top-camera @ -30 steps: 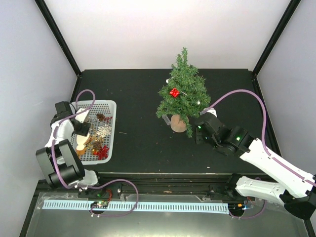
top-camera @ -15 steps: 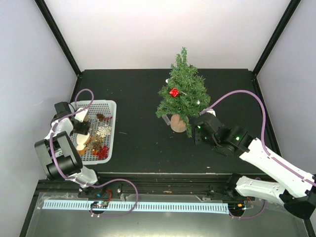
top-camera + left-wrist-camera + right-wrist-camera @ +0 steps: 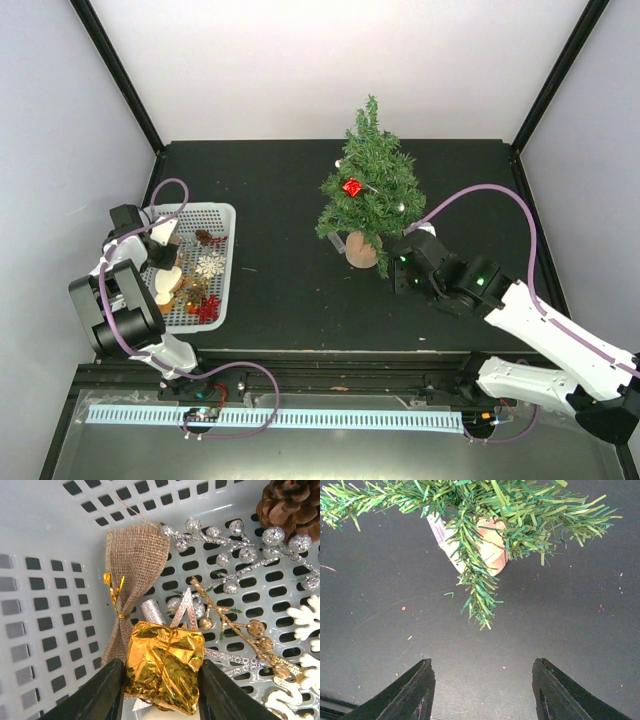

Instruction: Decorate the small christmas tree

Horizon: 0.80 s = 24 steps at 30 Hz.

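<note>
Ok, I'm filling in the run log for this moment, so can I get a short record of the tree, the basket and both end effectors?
tree: small christmas tree upright on the black table
on tree: red ornament
basket: white basket at left, holding ornaments
left end effector: in the basket, shut on a gold gift
right end effector: open, empty, facing the tree's wooden base

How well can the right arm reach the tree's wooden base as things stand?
Probably yes: the open right gripper faces the wooden base across bare tabletop; only one drooping branch hangs between, likely soft enough to push past.
</note>
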### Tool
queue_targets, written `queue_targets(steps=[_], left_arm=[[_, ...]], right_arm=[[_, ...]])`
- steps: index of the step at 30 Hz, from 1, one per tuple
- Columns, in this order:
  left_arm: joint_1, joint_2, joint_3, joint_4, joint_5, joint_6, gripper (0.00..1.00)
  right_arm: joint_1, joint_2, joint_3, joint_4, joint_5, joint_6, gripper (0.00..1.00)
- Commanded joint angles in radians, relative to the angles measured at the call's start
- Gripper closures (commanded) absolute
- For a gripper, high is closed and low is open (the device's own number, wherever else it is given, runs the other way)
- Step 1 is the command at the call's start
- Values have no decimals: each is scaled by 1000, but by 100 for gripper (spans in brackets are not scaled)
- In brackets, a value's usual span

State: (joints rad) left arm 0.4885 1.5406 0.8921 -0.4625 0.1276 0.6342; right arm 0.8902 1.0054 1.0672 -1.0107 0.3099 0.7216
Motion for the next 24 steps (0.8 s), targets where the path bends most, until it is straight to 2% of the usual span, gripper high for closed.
queue_targets(steps=[1, 8, 14, 16, 19, 21, 24], left_arm=[[7, 4, 45, 9, 9, -7, 61], [9, -24, 64, -36, 26, -7, 65], [8, -178, 116, -189, 148, -4, 65], [8, -244, 152, -269, 247, 21, 65], [-1, -339, 243, -474, 436, 83, 64], [-10, -392, 310, -596, 589, 120, 63], [-60, -474, 390, -723, 771, 147, 59]], right_arm=[[-3, -17, -12, 20, -6, 13, 46], [-2, -37, -23, 24, -4, 8, 46], [-2, -70, -9, 3, 33, -13, 46], [-2, -83, 8, -14, 56, -33, 46], [-1, -103, 34, -16, 63, -76, 46], [0, -111, 50, 17, -1, -117, 46], [29, -108, 62, 139, -197, -147, 46]])
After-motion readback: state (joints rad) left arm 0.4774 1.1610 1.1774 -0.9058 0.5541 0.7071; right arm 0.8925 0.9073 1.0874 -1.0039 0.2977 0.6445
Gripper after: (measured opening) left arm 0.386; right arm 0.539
